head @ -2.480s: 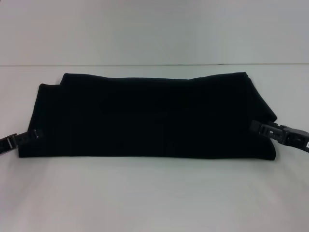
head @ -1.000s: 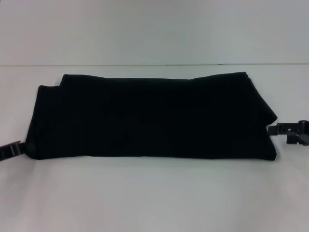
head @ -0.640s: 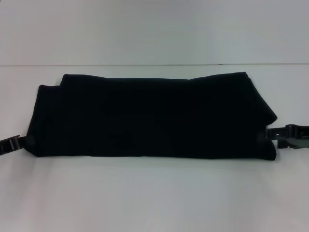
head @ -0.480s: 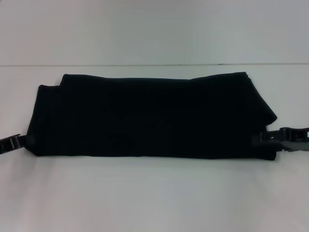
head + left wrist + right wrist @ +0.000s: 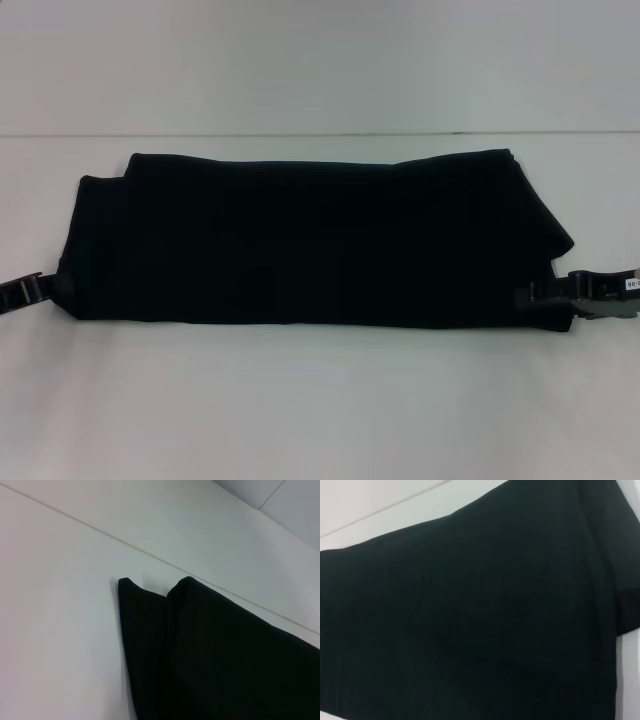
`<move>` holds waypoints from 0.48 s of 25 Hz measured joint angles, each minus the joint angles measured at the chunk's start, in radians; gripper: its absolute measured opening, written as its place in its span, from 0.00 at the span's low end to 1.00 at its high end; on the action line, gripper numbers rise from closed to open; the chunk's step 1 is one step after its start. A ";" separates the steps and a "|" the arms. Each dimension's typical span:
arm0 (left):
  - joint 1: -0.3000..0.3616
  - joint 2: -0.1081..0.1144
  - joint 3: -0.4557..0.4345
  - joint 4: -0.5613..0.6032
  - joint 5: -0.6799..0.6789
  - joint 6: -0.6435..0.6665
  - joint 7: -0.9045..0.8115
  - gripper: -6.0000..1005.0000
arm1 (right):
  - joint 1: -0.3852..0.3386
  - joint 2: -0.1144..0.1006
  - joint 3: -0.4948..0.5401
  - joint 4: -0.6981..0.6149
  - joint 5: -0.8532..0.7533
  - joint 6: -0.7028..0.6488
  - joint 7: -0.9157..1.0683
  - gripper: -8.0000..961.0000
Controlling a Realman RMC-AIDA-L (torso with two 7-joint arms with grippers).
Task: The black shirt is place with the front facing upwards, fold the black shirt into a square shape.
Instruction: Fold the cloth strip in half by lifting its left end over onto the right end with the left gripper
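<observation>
The black shirt [image 5: 310, 240] lies on the white table as a long, flat band running left to right, with no lettering showing. Its far left end shows two stacked corners in the left wrist view, where the black shirt [image 5: 225, 660] fills the lower right. The right wrist view is almost all black shirt [image 5: 470, 605]. My left gripper [image 5: 50, 286] sits low at the band's near left end, touching its edge. Over on the other side, my right gripper [image 5: 528, 297] reaches in low over the near right corner.
The white table [image 5: 320, 400] stretches bare in front of the shirt and on both sides. A thin seam [image 5: 320, 134] crosses behind the shirt, where the table meets another white table top.
The left gripper closed on the shirt's left end, and the right one came down at its right end. The right one has since slid left again onto the near right corner. The near left corner of the shirt shifted slightly inward.
</observation>
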 joint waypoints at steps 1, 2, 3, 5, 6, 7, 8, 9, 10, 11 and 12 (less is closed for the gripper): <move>0.000 0.000 0.000 0.000 0.000 0.000 0.000 0.03 | 0.000 0.000 0.000 0.000 0.000 0.001 -0.002 0.84; 0.000 0.000 0.000 0.000 -0.001 0.001 0.001 0.03 | 0.000 0.000 -0.001 0.000 0.000 0.002 -0.005 0.83; 0.000 0.001 0.000 0.000 -0.001 0.004 0.002 0.03 | -0.001 0.000 -0.001 0.000 0.000 0.002 -0.007 0.83; -0.001 0.003 0.000 0.000 -0.001 0.011 0.003 0.03 | -0.004 0.000 -0.001 0.000 0.000 0.002 -0.008 0.79; -0.001 0.004 0.000 0.000 -0.001 0.012 0.003 0.03 | -0.005 0.000 -0.001 0.000 0.000 0.002 -0.008 0.75; -0.002 0.004 0.000 0.000 -0.002 0.014 0.003 0.03 | -0.005 0.000 -0.001 0.000 0.000 0.002 -0.008 0.71; -0.003 0.004 0.000 0.000 -0.002 0.016 0.003 0.03 | -0.005 0.000 -0.001 0.000 0.000 0.002 -0.008 0.67; -0.003 0.005 0.000 0.000 -0.002 0.017 0.003 0.03 | -0.005 0.000 -0.002 0.000 0.000 0.002 -0.008 0.63; -0.004 0.005 0.000 0.000 -0.003 0.018 0.003 0.03 | -0.005 0.000 -0.002 0.000 0.000 0.002 -0.008 0.60; -0.004 0.005 0.000 0.000 -0.006 0.020 0.003 0.04 | -0.005 0.000 -0.002 0.000 0.000 0.002 -0.008 0.54; -0.004 0.005 0.000 0.000 -0.007 0.021 0.003 0.04 | -0.005 0.000 -0.003 0.000 0.000 0.002 -0.008 0.49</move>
